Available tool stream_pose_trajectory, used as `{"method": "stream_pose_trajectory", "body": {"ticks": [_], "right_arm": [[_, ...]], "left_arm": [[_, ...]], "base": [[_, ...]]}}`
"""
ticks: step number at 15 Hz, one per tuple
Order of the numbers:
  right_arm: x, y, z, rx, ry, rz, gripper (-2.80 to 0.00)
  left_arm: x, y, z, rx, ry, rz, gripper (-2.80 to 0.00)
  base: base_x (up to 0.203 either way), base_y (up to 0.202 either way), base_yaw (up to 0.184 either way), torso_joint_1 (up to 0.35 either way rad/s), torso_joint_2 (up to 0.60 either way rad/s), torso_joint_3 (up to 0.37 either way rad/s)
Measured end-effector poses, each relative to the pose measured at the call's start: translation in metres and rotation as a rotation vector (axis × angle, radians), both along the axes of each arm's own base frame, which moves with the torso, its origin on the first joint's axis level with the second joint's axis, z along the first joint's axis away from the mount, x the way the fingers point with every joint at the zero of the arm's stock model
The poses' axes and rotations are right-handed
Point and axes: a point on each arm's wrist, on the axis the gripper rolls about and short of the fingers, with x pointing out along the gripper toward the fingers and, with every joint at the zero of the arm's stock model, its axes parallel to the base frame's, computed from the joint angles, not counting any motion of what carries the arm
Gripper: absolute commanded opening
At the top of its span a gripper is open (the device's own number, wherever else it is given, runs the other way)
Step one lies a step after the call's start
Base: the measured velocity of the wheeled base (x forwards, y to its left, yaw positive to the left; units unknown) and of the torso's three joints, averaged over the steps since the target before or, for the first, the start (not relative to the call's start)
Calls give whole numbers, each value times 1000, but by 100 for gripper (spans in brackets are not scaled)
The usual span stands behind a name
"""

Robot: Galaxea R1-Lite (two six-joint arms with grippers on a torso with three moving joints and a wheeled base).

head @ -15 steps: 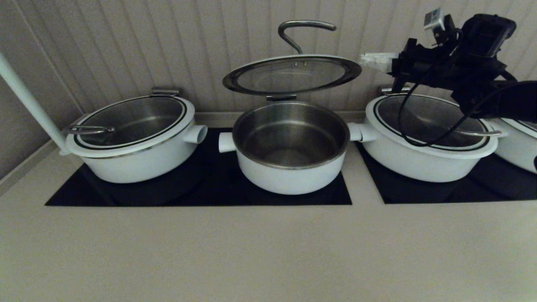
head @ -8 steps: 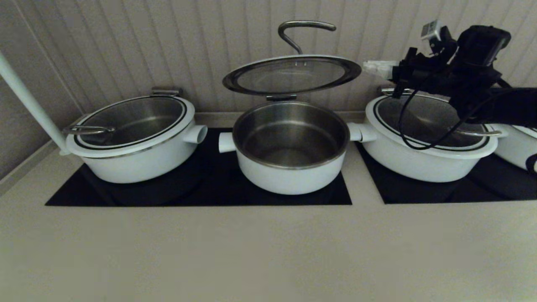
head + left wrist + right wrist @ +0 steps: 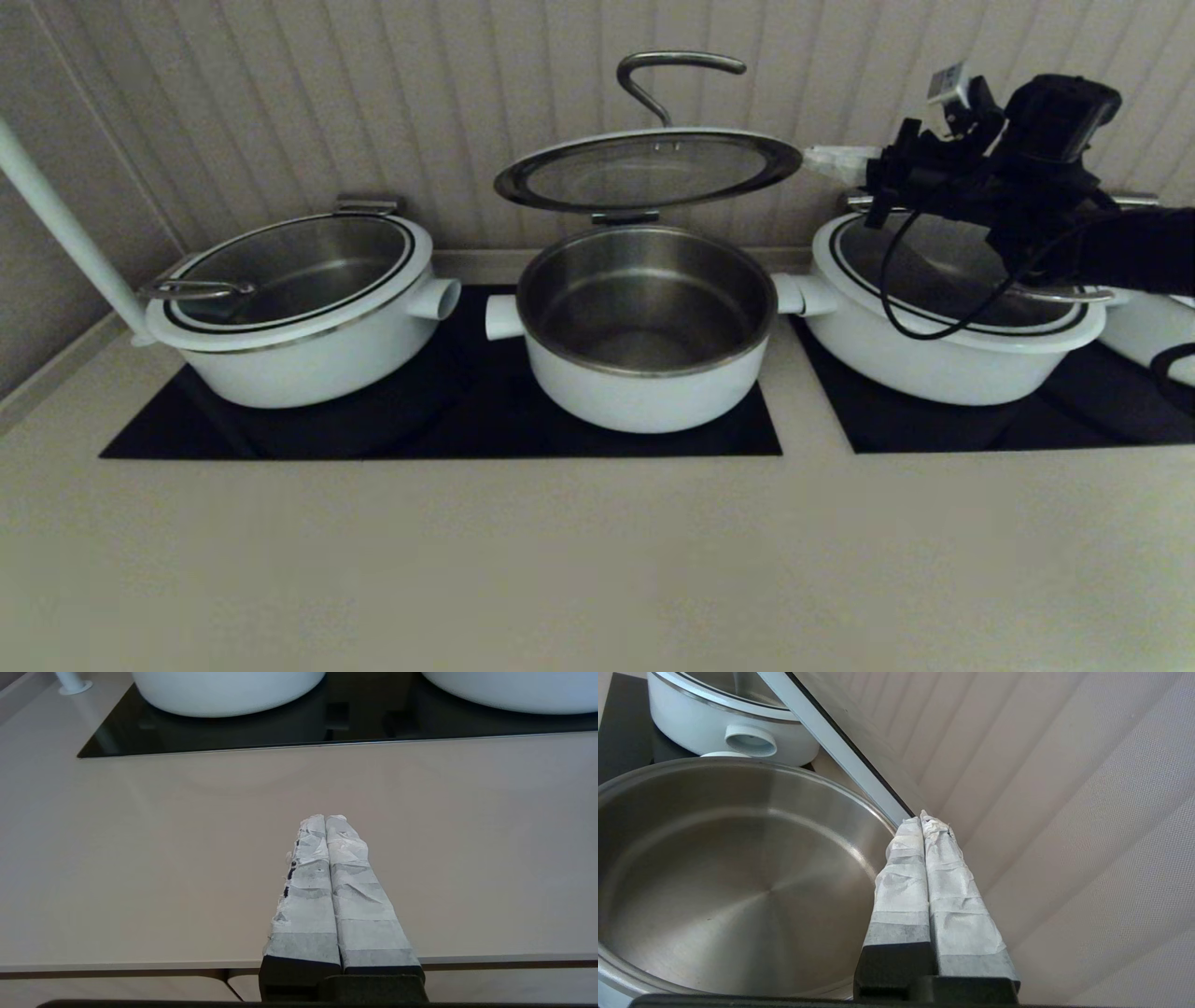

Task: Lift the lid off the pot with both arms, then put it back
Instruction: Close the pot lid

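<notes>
glass lid (image 3: 648, 168), pot (image 3: 644, 327) w/ brushed steel lining.

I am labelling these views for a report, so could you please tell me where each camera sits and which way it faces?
Head view: high, facing forward and down at the raised lid above the pot; right end effector shows.
Left wrist view: behind the shut left end effector, facing bare counter.
Right wrist view: behind the shut right end effector, tips at the lid's rim.
Head and right wrist views share lid and pot.
</notes>
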Motion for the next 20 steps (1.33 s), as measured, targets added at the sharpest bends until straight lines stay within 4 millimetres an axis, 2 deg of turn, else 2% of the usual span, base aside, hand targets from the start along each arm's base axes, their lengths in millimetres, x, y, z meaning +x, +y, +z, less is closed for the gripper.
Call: {"method": "stream_pose_trajectory", "body": {"ticks": [4, 13, 20], "right_arm": [[-4, 1, 8, 1, -51, 7, -280], [-29, -2, 43, 9, -116, 4, -280], [-25, 26, 36, 14, -129, 66, -280]], "left_arm": [[0, 0, 0, 0, 0, -1, -280], [0, 0, 0, 0, 0, 0, -280], [0, 0, 0, 0, 0, 0, -280]], "base": [[0, 0, 0, 0, 0, 0], [0, 0, 0, 0, 0, 0], [0, 0, 0, 0, 0, 0]]}}
